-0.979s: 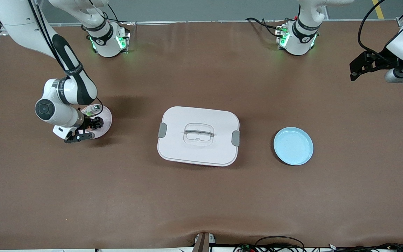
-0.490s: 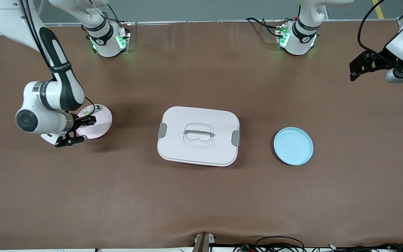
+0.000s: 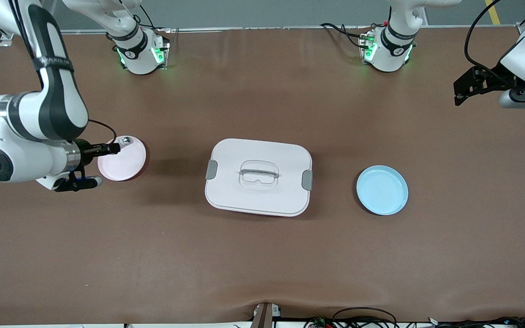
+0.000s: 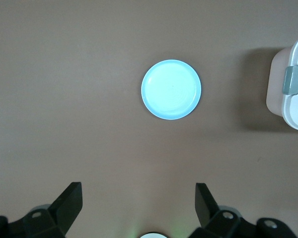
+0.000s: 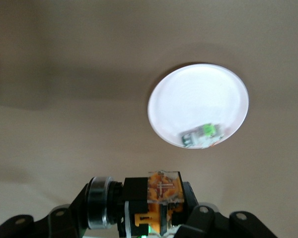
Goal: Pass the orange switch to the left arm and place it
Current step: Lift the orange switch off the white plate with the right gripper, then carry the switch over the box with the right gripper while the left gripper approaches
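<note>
My right gripper (image 3: 113,148) is shut on the orange switch (image 5: 154,198), a black stubby part with an orange end and a silver ring, and holds it in the air over the edge of the pink plate (image 3: 125,163). The plate also shows in the right wrist view (image 5: 198,101), well below the held switch. The white lidded box (image 3: 259,176) with grey clips sits at the table's middle; one corner shows in the left wrist view (image 4: 294,89). My left gripper (image 3: 465,87) is open and empty, high over the left arm's end of the table.
A small green-and-white component (image 5: 202,135) lies on the pink plate near its rim. A light blue plate (image 3: 382,190) stands beside the box toward the left arm's end, also in the left wrist view (image 4: 171,89). Cables run along the table's near edge.
My right gripper has risen from the pink plate with the switch and drawn toward the right arm's end of the table. The left arm has barely moved.
</note>
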